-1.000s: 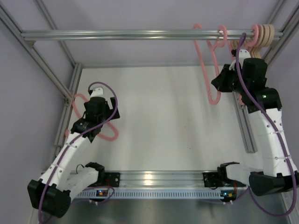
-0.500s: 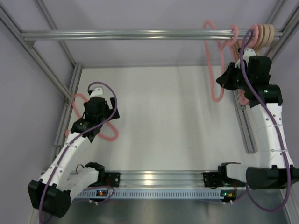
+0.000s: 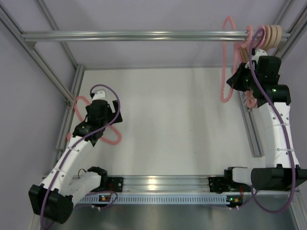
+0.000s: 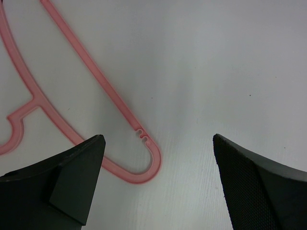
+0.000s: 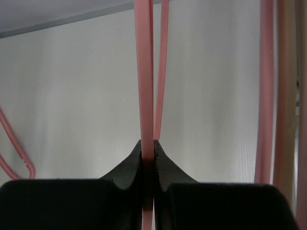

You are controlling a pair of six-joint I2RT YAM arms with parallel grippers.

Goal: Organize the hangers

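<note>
A pink hanger [image 3: 224, 62] is hanging at the rail [image 3: 144, 35] in the upper right of the top view, beside the hung hangers [image 3: 273, 33] at its right end, the right gripper [image 5: 147, 149] pinching its thin bar tight. A second hanger [image 4: 96, 81] is lying on the table [image 3: 182, 120] at the left, beneath the wide-open, empty left gripper [image 4: 158, 141]. Pulling sideways while clamping is risking tangled hooks or an unseated neighbour; no writing is showing.

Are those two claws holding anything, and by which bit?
The right gripper pinches a hanging pink hanger by a thin bar of its frame. The left gripper is open, holding nothing.
</note>
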